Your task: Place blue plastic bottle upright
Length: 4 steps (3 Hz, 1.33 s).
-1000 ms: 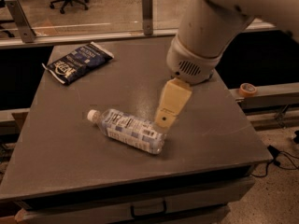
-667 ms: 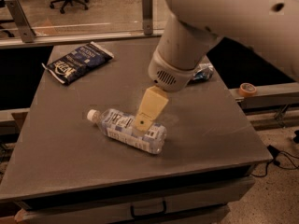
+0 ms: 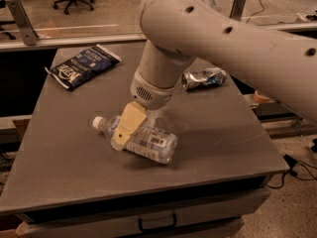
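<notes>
Gripper [image 3: 123,133] hangs low over the neck end of the blue plastic bottle [image 3: 154,144]; whether it clasps the bottle or stands apart cannot be told. The bottle lies on its side near the middle of the grey table [image 3: 223,138], its white cap pointing left. A dark snack bag [image 3: 81,66] and a crushed can [image 3: 203,78] lie farther back.

Gripper [image 3: 120,139] low over the lying blue plastic bottle [image 3: 153,144], mid-table. Bare tabletop [image 3: 223,143] right and front. Only 2 obstacles, well apart: snack bag [image 3: 81,66] back-left, crushed can [image 3: 203,78] back-right.
</notes>
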Available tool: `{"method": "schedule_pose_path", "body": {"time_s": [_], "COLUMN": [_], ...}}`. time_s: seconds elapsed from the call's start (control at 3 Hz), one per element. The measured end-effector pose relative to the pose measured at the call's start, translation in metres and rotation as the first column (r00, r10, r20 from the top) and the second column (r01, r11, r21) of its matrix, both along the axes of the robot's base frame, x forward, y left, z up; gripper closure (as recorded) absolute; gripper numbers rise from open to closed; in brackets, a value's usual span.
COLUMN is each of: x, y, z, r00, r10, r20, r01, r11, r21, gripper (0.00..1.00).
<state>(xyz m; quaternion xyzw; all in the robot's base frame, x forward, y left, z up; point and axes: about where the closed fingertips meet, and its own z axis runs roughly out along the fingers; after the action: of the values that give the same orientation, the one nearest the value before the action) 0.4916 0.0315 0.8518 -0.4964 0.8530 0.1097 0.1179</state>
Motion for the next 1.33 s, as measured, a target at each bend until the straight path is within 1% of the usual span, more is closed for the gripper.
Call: {"method": "schedule_pose_path", "body": {"time_s": [0.33,0.67,1.0,1.33], "x": [-0.006,-0.015,-0.018,-0.014], "y": [0.018,0.034,0.036,0.030], "z": [-0.008,-0.010,-0.023,-0.025], "r00": [0.9991,0.9992,0.9986,0.9983], "r10": [-0.025,-0.011,-0.021,-0.046], "r20": [-0.033,-0.039,-0.048,-0.034], "r01": [0.025,0.012,0.021,0.046], "r11": [1.000,1.000,1.000,0.999], "r21": [0.009,0.016,-0.005,-0.019], "gripper": [0.00,0.00,0.16,0.40]}}
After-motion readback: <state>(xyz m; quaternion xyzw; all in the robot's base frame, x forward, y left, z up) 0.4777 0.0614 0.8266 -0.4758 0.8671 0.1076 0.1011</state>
